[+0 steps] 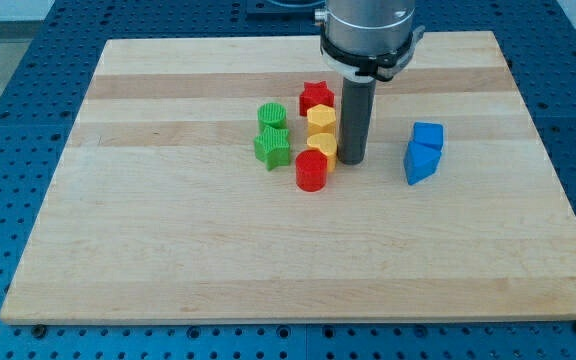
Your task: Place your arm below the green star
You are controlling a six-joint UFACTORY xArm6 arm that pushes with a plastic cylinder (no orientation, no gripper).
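Surface (168,260): big pale wood board, smooth, with stripes.
My tip (354,160): dark rod end, just right of the yellow blocks (321,133); no pincer here, so nothing opens or squeezes.
Green star (272,149): ridged plastic, left of the red round block (311,171).
How to go: I'd slide down around the red one, then left, stopping under the star without bumping it.

Green star (272,149) and cylinder (271,114), red star (315,96), yellow blocks (321,122), blue blocks (425,152), pale striped wooden board (168,240).
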